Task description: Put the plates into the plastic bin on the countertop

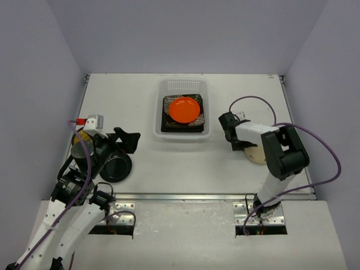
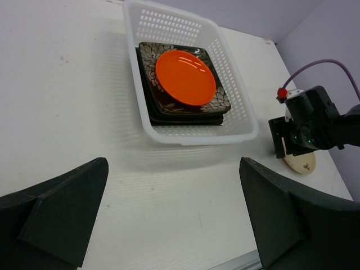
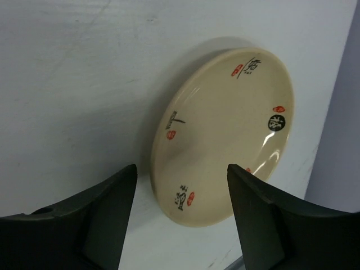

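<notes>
The plastic bin [image 1: 159,107] stands at the back centre of the countertop [image 1: 121,101]. It holds a stack of square dark plates [image 1: 169,125] with a round orange plate [image 1: 185,109] on top. The left wrist view also shows the bin [image 2: 197,136], the orange plate [image 2: 185,76] and a flowered square plate [image 2: 216,102]. My left gripper [image 1: 130,142] is open and empty over bare table [image 2: 174,219], beside a black round plate [image 1: 116,167]. A patterned yellow plate [image 1: 79,138] is mostly hidden under the left arm. My right gripper [image 1: 229,134] is open, just above a beige plate [image 3: 225,129] whose near rim lies between the fingers.
The beige plate [image 1: 257,155] lies near the right table edge, partly under the right arm. A metal rail [image 1: 185,197] runs along the front edge. Purple cables loop off both arms. Grey walls enclose the table on three sides.
</notes>
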`<state>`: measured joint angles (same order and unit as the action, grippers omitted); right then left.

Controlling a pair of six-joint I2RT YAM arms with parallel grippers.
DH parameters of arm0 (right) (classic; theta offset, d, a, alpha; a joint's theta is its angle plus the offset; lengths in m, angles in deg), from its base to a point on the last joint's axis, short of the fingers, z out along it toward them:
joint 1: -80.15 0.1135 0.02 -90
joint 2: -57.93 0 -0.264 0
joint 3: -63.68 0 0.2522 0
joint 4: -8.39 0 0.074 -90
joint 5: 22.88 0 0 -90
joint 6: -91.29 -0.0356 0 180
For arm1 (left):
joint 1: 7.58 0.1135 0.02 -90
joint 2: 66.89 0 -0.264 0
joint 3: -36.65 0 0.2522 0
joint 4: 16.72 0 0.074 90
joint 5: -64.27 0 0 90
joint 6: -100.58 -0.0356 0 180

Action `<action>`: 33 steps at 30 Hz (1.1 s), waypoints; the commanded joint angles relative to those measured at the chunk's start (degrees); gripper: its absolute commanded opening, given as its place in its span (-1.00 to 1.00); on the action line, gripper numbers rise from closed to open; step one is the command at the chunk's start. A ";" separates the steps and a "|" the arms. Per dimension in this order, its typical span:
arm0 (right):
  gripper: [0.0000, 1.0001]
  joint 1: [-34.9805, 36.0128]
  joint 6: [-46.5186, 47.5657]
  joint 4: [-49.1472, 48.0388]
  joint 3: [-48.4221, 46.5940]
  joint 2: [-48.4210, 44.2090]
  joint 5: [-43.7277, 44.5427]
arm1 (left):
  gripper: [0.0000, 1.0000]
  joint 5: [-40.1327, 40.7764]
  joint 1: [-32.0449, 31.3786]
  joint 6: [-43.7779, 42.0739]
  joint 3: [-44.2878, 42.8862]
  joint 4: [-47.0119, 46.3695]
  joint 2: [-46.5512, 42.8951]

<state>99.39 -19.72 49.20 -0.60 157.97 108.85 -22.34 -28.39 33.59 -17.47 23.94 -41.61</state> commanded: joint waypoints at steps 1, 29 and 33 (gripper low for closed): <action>0.20 -0.61 -3.68 -3.20 -1.79 3.39 0.82 | 1.00 -0.41 -0.98 -0.06 -0.16 -1.67 -0.66; -1.00 16.40 33.51 -15.08 -6.74 -14.41 2.51 | 1.00 0.13 -1.25 0.11 -0.07 -1.85 -0.27; -1.00 21.79 42.15 -20.43 -10.03 -14.48 -7.34 | 1.00 1.04 -1.25 0.35 -0.13 -1.61 -0.88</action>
<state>117.58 8.51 37.39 -6.44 144.96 106.63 -22.26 -29.02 33.61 -17.47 23.98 -42.09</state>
